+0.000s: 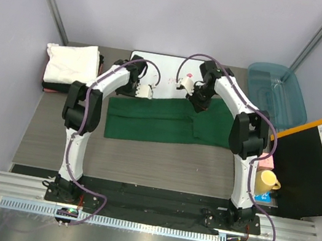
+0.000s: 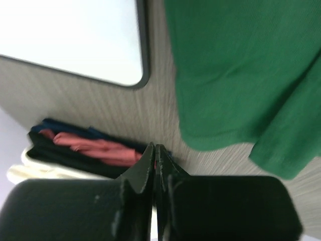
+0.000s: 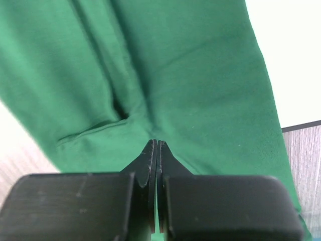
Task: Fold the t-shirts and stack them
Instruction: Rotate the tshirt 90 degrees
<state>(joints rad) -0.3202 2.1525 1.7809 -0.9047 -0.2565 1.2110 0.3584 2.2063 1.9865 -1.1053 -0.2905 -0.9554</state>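
Note:
A dark green t-shirt lies spread across the middle of the table, its far edge over the white board. It also shows in the left wrist view and fills the right wrist view. A stack of folded shirts, white on top, sits at the far left. The left wrist view shows its black, red and white layers. My left gripper is shut and empty over bare table beside the green shirt's left end. My right gripper is shut just above the green shirt's far edge. No cloth shows between its jaws.
A white board with a black rim lies behind the green shirt. A teal plastic tub stands at the far right. A black box with an orange edge and a yellow mug sit on the right.

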